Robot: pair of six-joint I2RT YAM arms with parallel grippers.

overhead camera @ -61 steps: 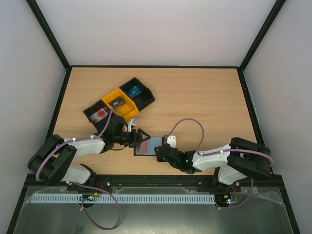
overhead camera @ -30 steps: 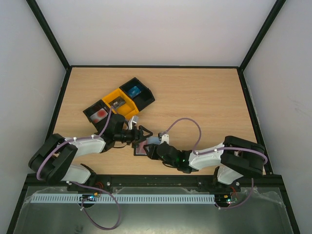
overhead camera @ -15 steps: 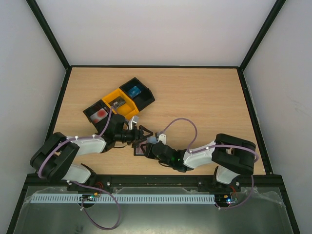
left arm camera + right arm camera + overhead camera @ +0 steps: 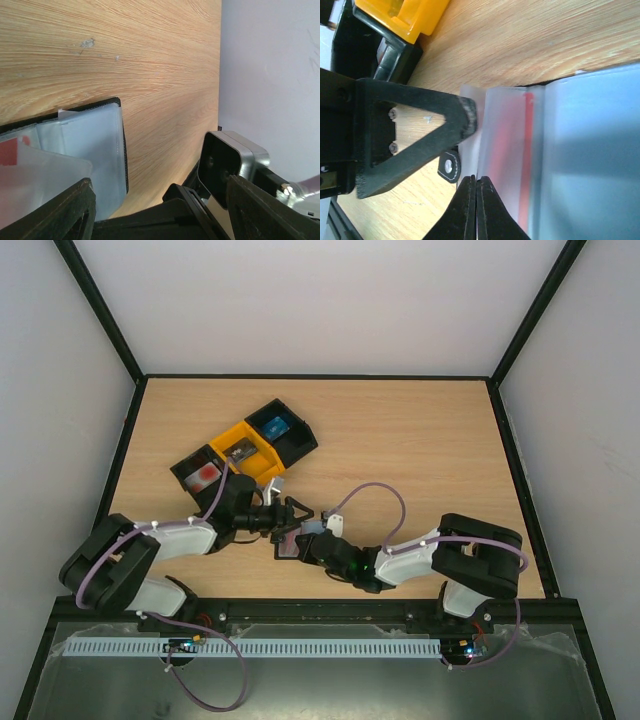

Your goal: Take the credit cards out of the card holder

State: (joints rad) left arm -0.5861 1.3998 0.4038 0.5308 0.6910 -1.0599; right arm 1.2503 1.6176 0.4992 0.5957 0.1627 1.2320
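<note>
Open holder (image 4: 288,548) lies on table (image 4: 420,440) near front edge, between grippers. Left gripper (image 4: 296,519): fingers apart over holder's end. Right gripper (image 4: 476,200): tips together at holder's edge (red card (image 4: 525,150) inside).

Card holder (image 4: 95,145) black-edged, grey-blue inside; card (image 4: 525,160) seemingly red; bins (image 4: 243,448) yellow, black.

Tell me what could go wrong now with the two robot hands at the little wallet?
1. The right hand is shut at the edge of the clear sleeve. It may have pinched the plastic instead of the red card, so a pull could drag the whole card holder along.
2. The left hand is open, with one finger just at the sleeve's edge, so the holder might slide.
3. Both hands are crowded together and could bump.
</note>
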